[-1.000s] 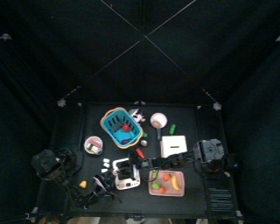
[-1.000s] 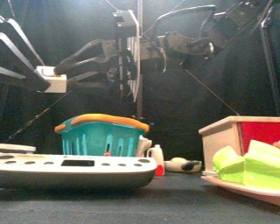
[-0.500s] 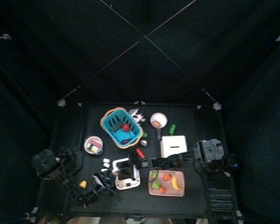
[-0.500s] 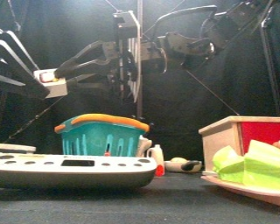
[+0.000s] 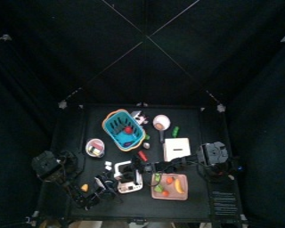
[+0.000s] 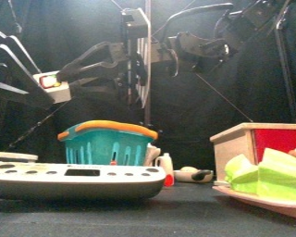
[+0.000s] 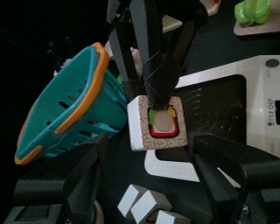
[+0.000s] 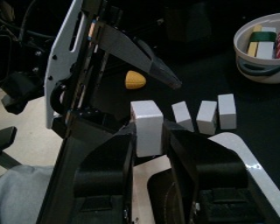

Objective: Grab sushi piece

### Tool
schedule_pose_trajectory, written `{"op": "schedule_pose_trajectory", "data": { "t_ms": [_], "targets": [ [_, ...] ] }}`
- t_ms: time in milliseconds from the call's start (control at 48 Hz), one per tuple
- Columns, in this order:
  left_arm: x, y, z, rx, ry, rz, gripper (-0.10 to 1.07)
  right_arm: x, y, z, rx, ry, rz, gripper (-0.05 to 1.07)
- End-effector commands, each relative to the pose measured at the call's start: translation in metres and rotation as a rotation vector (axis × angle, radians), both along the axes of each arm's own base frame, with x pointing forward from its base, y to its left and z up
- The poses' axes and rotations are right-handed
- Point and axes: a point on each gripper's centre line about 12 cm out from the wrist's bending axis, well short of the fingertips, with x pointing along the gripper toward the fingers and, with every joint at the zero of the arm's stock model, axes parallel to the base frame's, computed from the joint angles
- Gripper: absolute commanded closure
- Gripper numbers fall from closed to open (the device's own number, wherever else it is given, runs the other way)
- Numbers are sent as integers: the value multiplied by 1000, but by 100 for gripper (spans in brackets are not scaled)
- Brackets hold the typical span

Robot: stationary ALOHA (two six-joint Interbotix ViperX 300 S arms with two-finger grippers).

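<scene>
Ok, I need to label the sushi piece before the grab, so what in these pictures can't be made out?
Sushi piece: top view, everything on the table too small to tell it.
Plate: front view, cut off by the edge.
Bowl: right wrist view, cut off by the edge, contents too small.

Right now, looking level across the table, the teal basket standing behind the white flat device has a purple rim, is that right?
Not quite. The basket is teal and does stand behind the white flat device, but its rim is orange, not purple. The front view shows this plainly, and the left wrist view shows the same orange rim.
</scene>
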Motion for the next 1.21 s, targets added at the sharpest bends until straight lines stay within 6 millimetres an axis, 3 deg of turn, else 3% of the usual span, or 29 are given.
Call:
{"op": "schedule_pose_trajectory", "data": {
  "t_ms": [0, 438, 875, 1188],
  "targets": [
    [2, -5, 15, -51, -55, -38, 0, 1, -2, 15, 4, -37, -5, 45],
    [-25, 7, 39, -231, -223, -85, 1, -4, -6, 9, -1, -16, -11, 45],
    [-43, 26, 44, -339, -329, -106, 1, -2, -8, 5, -27, 21, -8, 45],
    [-53, 39, 34, -386, -365, -82, 1, 0, -7, 4, -35, 27, -1, 45]
  ]
}}
